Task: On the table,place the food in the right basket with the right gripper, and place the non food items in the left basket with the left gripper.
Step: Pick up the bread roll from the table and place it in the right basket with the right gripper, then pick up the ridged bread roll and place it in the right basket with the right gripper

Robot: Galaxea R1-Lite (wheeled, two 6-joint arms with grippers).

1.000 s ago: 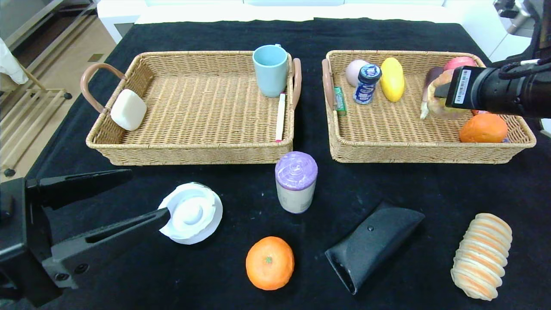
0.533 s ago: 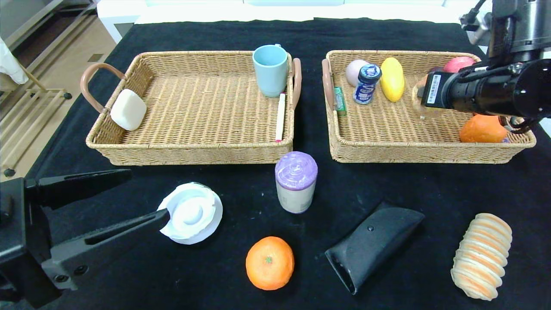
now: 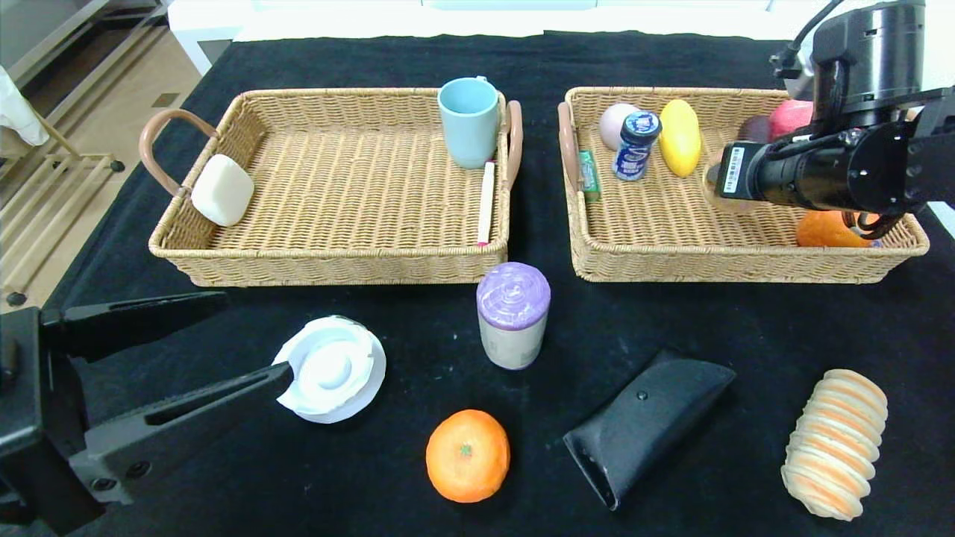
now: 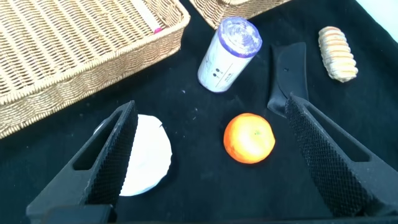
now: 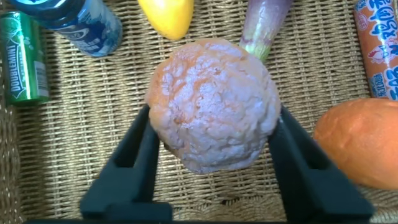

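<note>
My right gripper (image 3: 718,181) hangs over the right basket (image 3: 746,266), shut on a round crusty bun (image 5: 214,102) held just above the wicker floor; its jaws (image 5: 214,146) press both sides of the bun. My left gripper (image 3: 257,335) is open and empty at the front left, one finger beside a white round lid (image 3: 332,369). On the black cloth lie a purple-topped roll (image 3: 512,313), an orange (image 3: 468,455), a black case (image 3: 645,425) and a striped bread roll (image 3: 835,440). In the left wrist view the orange (image 4: 249,137) lies between the open fingers, below them.
The left basket (image 3: 336,262) holds a blue cup (image 3: 468,121), a white block (image 3: 222,189) and a thin stick (image 3: 486,201). The right basket holds a blue bottle (image 3: 636,145), a yellow fruit (image 3: 680,137), a pink egg (image 3: 613,123), a green pack (image 3: 589,175), a red fruit (image 3: 789,115) and an orange (image 3: 824,231).
My right arm has swung left and turned downward over the right basket, carrying the bun with it. The left arm and the table items have not moved.
</note>
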